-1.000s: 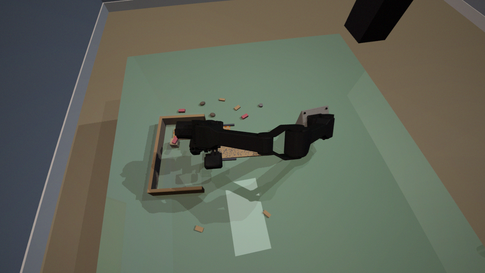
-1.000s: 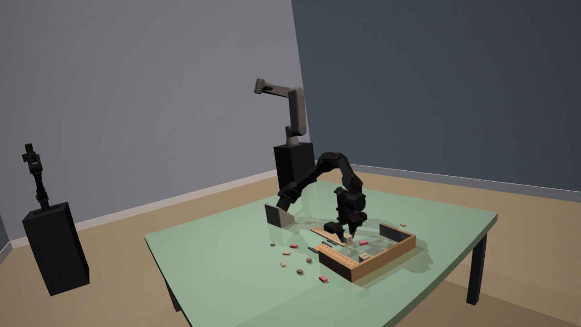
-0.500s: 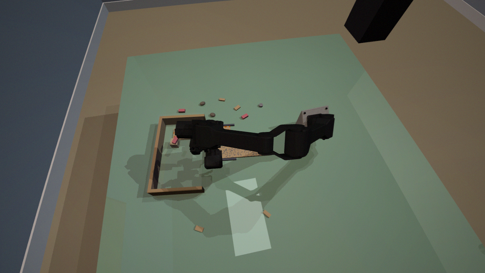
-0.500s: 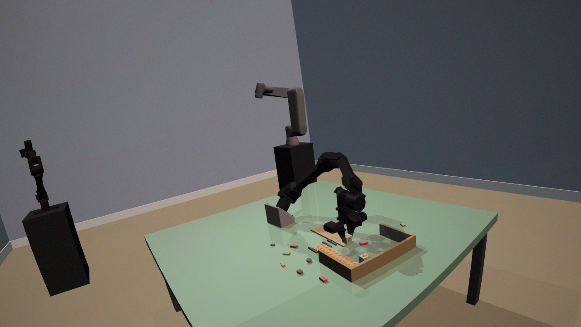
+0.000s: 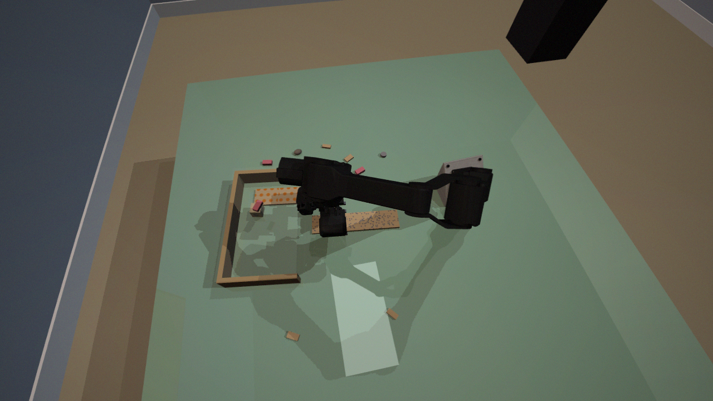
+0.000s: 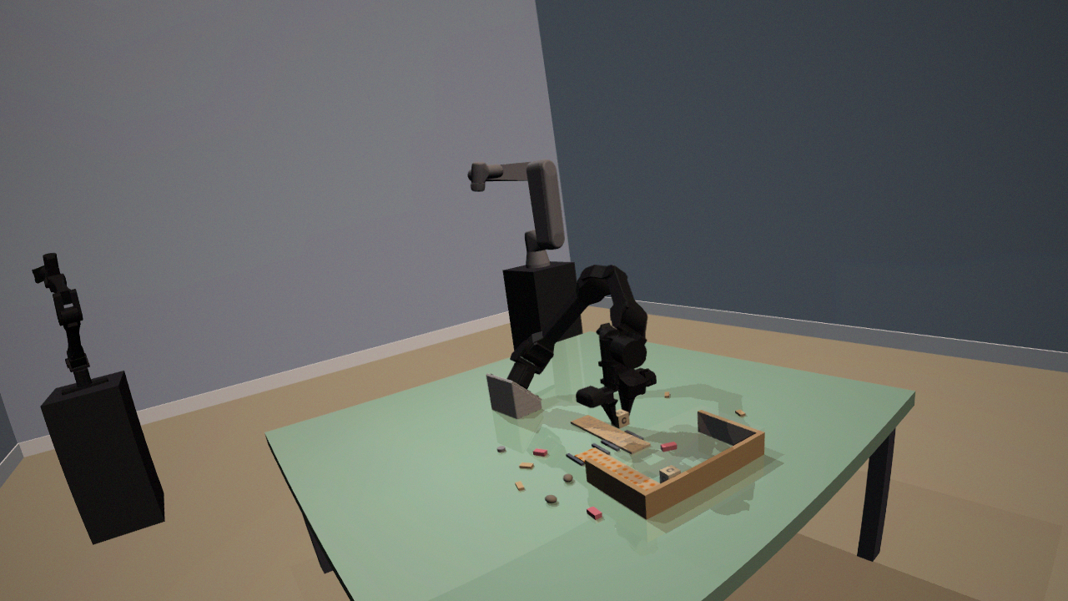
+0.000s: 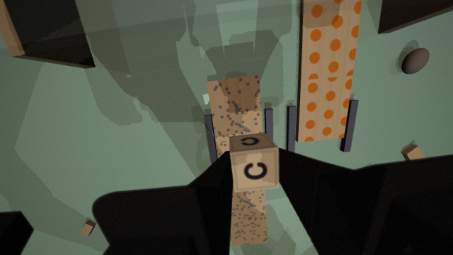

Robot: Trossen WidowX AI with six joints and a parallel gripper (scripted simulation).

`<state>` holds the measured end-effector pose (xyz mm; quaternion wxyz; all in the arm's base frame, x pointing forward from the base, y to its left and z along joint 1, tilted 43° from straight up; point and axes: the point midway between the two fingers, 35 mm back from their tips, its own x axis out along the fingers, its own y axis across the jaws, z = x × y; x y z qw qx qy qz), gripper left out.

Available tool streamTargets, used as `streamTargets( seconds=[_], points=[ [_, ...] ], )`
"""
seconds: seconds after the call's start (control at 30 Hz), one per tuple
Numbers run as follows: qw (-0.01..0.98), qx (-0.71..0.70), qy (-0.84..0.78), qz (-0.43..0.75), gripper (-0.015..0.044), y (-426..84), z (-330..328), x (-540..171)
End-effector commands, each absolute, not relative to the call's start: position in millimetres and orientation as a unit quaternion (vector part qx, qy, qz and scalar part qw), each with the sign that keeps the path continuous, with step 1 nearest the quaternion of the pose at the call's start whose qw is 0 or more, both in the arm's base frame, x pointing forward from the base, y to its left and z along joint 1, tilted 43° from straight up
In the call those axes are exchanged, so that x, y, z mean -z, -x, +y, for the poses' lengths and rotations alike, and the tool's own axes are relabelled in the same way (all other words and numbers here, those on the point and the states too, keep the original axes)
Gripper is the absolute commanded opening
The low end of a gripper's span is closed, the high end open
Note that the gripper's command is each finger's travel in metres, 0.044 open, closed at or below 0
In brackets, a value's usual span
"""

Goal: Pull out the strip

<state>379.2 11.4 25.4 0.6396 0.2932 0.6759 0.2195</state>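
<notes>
The gripper (image 7: 254, 166) stands clamped on the labelled cube (image 7: 254, 169), held clear above the speckled strip (image 7: 236, 106). The cube sits low between the fingertips, so a jolt upward could let it slip toward six o'clock and drop.
</notes>
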Motion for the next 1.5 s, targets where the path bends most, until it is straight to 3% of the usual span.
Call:
streamTargets(
  seconds=[0.0,0.7,1.47],
  points=[
    [0.638,-0.221,-0.291,0.677,0.0000,-370,8,-28],
    [0.637,-0.220,-0.291,0.679,0.0000,-304,4,-24],
    [0.637,-0.220,-0.291,0.679,0.0000,-304,-21,-51]
  ],
)
